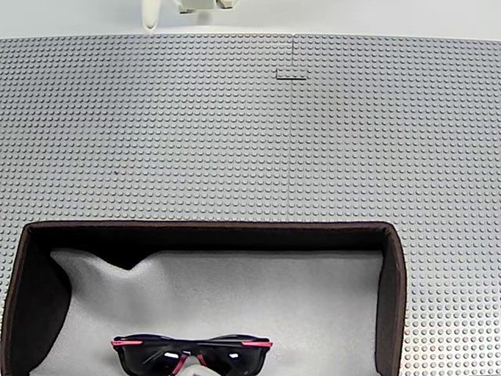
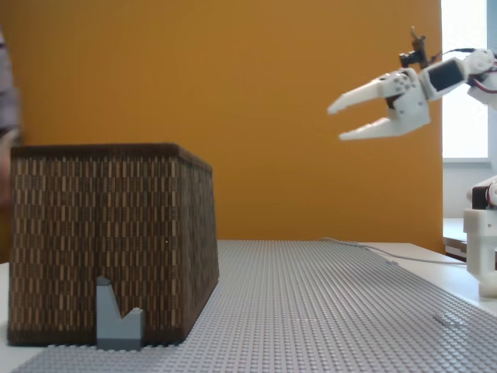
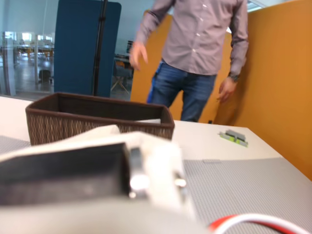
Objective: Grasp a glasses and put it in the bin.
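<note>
The glasses point(image 1: 192, 354), black-framed with pink-red top accents, lie on the white foam inside the bin point(image 1: 203, 227), near its front edge in a fixed view. The bin point(image 2: 101, 241) has brown woven walls and stands at the left of the studded grey mat point(image 2: 311, 295). My gripper point(image 2: 336, 123) hangs high in the air at the right, far from the bin, open and holding nothing. One white fingertip point(image 1: 149, 19) pokes in at the top edge of a fixed view. In the wrist view the bin point(image 3: 97, 122) sits ahead beyond the blurred gripper body point(image 3: 97, 180).
A person point(image 3: 200, 48) stands just behind the bin, hands lowered. A small grey brick piece point(image 2: 116, 318) leans against the bin's front wall. A green-grey piece point(image 3: 233, 137) lies on the table to the right. The arm's base point(image 2: 483, 241) is at the far right.
</note>
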